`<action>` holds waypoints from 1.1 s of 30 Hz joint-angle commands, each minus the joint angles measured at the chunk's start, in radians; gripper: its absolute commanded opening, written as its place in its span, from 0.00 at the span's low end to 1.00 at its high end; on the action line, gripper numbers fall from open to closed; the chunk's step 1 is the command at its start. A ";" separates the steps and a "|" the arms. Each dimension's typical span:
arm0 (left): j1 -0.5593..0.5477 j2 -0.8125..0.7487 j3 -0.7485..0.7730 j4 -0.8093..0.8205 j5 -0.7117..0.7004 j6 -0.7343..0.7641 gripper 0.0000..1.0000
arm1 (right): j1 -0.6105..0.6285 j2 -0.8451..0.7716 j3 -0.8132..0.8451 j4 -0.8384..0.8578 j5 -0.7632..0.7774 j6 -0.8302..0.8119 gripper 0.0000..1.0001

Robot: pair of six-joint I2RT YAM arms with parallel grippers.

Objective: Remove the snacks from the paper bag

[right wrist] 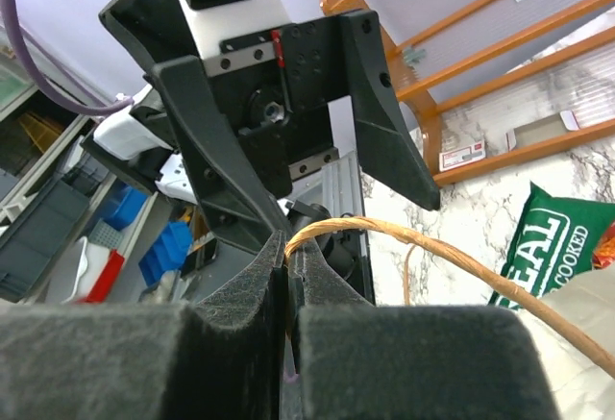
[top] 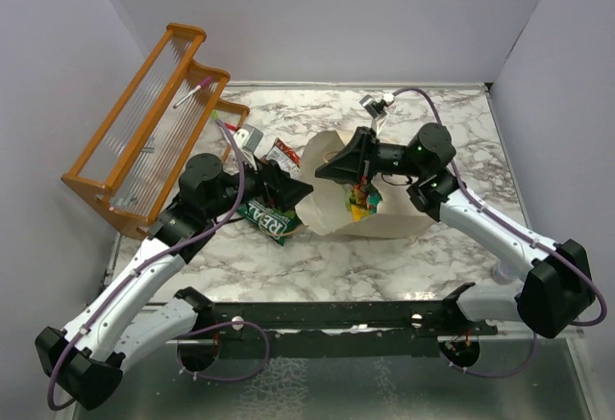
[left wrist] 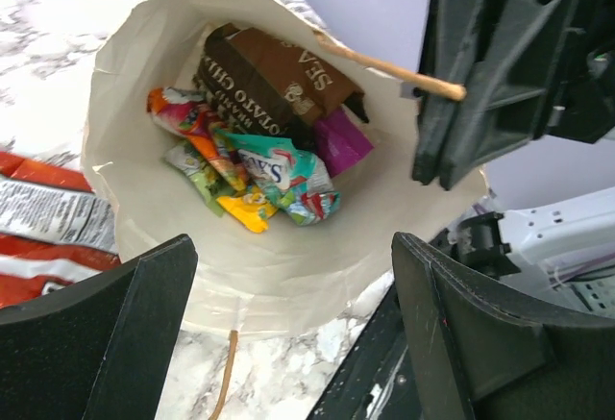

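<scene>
right gripper pinches the cord handle, left gripper gapes at the paper bag

the left wrist view looks into the bag: a brown packet, a magenta packet and small orange, yellow and teal packets lie at its bottom. only the right wrist view shows the right jaws pressed together on the cord. from above, both arms reach inward to meet at the bag's mouth, the left claw wide and holding nothing. a green packet lies on the table just beside the bag.
</scene>
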 commanded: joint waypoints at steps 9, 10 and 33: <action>-0.002 -0.032 -0.101 0.037 -0.001 -0.041 0.86 | 0.029 -0.103 0.176 -0.552 0.214 -0.456 0.02; -0.002 -0.028 -0.110 0.063 0.010 -0.051 0.86 | 0.029 -0.124 0.182 -0.591 0.226 -0.496 0.02; -0.005 0.018 -0.170 0.082 -0.028 -0.075 0.86 | 0.029 -0.526 0.072 -0.943 0.248 -0.775 0.01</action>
